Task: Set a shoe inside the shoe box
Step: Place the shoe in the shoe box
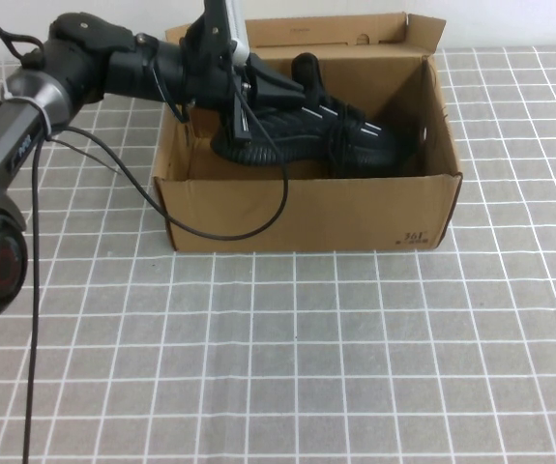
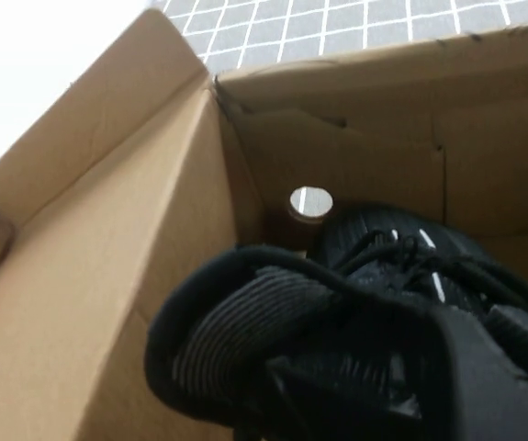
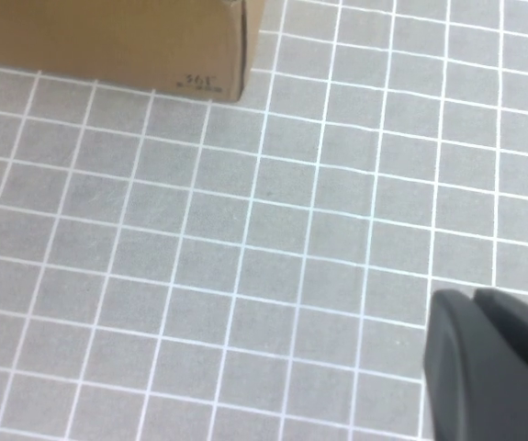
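The shoe box stands open at the back of the table, its flap lid folded back behind it. The black shoe is inside the box, toe toward the right wall and heel end raised at the left. My left gripper reaches in over the left wall and is shut on the shoe's tongue. In the left wrist view the shoe fills the lower part, with the box's wall beside it and a round hole in the wall beyond. My right gripper is shut and holds nothing, over the bare table near the box's front corner.
A grey cloth with a white grid covers the table in front of the box. A black cable from the left arm loops down over the box's front left corner.
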